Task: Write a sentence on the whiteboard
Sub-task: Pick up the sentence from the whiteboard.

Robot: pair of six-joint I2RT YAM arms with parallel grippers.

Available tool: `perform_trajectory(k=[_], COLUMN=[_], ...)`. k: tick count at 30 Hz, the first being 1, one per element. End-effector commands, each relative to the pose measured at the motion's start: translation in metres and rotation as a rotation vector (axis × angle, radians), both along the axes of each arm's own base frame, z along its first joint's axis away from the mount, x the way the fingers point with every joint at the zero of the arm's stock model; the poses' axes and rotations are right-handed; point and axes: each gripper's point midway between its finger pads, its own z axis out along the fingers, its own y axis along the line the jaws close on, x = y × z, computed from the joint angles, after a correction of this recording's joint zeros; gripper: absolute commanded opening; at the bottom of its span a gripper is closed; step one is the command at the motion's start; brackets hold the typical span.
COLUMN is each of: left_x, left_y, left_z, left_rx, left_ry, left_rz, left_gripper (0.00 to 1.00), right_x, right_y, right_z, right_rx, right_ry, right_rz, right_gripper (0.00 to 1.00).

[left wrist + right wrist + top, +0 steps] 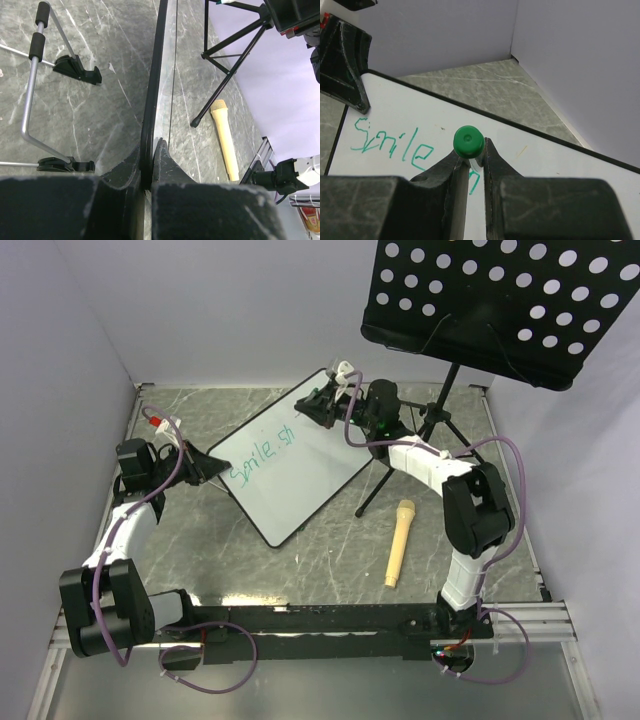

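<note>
Your left hand (152,150) is clenched on the near-left edge of the whiteboard (300,480), mid-tabletop (330,560), so hold that clamp firm against the pen's push. Farther in, your right hand (472,150) is grasping the green marker (468,140) over the sentence (262,455), which reads "Smile, sh". Press lightly and carry the line toward the far right.

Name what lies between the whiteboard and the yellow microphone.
One black tripod leg of the music stand lands between whiteboard and microphone; top view shows it.
</note>
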Motion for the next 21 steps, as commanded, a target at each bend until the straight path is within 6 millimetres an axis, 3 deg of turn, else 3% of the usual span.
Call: perform_trajectory(k=[1, 7, 21], left_x=[0.013, 0.014, 0.012], left_y=[0.023, 0.023, 0.021], left_z=[-0.037, -0.038, -0.043], left_rx=[0.261, 0.252, 0.245], left_ry=[-0.076, -0.074, -0.050], left_rz=[0.054, 0.051, 0.038], left_gripper=[0.01, 0.01, 0.01], right_x=[0.009, 0.011, 0.026], right_y=[0.003, 0.005, 0.018], right_z=[0.027, 0.001, -0.018], right_rx=[0.043, 0.029, 0.012], right_ry=[-0.078, -0.045, -0.017], right_rz=[-0.022, -0.024, -0.038], right_gripper=[0.00, 0.00, 0.00])
